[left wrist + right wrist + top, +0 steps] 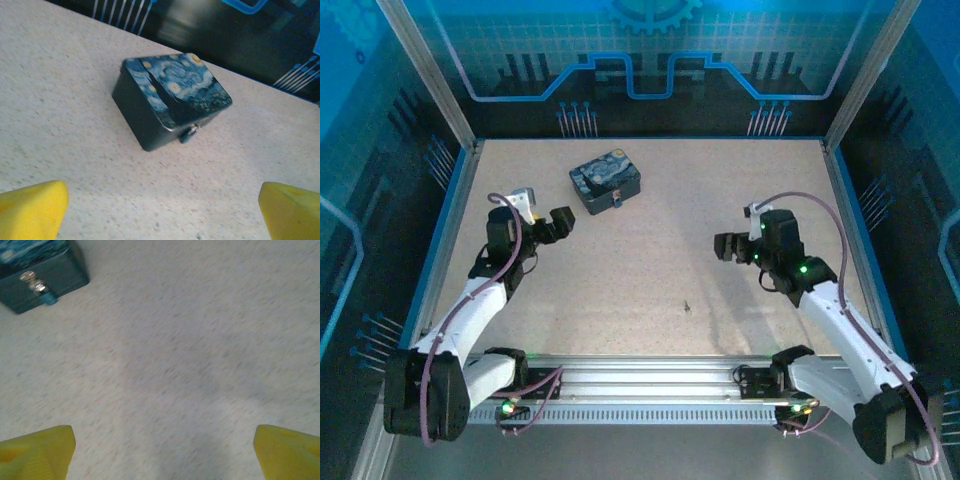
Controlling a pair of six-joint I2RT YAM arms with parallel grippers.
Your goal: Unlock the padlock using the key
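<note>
Box (pixel 605 183): 1, dark blue, with a swirl-painted lid. The lid is down, so what it holds cannot be seen.
Padlock (pixel 189 134): 1, tiny and bluish, hanging at the silver latch (pixel 30 277) on the box's front wall and touching it.
Key (pixel 687 305): 1, a thin dark sliver lying bare on the table (pixel 650 260), in no container.
Left gripper (pixel 563 222): released, its 2 yellow fingertips (pixel 31 210) spread wide, grasping nothing.
Right gripper (pixel 726 247): released too, its 2 yellow fingertips (pixel 36 452) far apart, grasping nothing.
Box from the left gripper: just ahead of it, near but not touching.
Padlock from the left gripper: ahead, on the box wall that faces the fingertips.
Padlock from the right gripper: ahead and off to its left, well apart.
Key from the right gripper: to its left and back toward the arm bases, apart from it.
Key from the left gripper: well apart, off to its right and back toward the bases.
</note>
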